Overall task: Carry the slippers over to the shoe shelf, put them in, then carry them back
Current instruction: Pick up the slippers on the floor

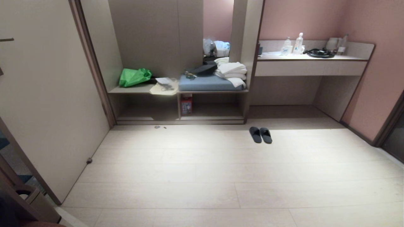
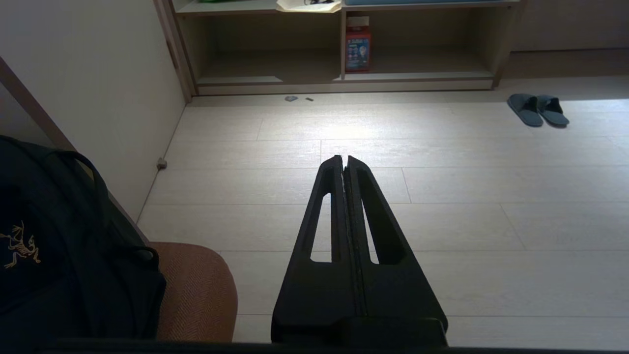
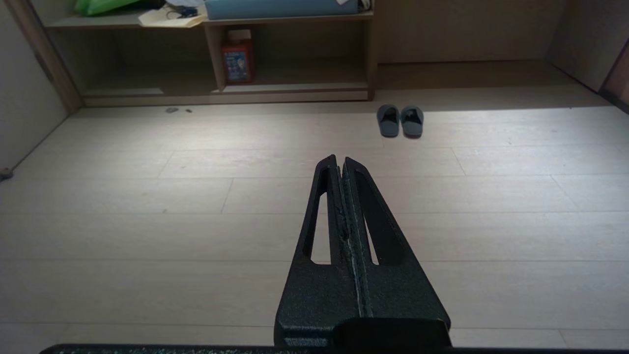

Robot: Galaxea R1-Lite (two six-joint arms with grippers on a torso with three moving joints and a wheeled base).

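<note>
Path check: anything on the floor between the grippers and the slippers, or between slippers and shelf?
Nothing visible. Bare floor lies between the shut right gripper, the shut left gripper and the slippers. The shoe shelf stands beyond them; small debris lies off-path.

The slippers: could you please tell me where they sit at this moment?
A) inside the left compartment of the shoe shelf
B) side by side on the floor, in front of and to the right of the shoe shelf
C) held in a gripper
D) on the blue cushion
B: the slippers lie side by side on the pale floor, outside the shoe shelf and past its right end.
</note>
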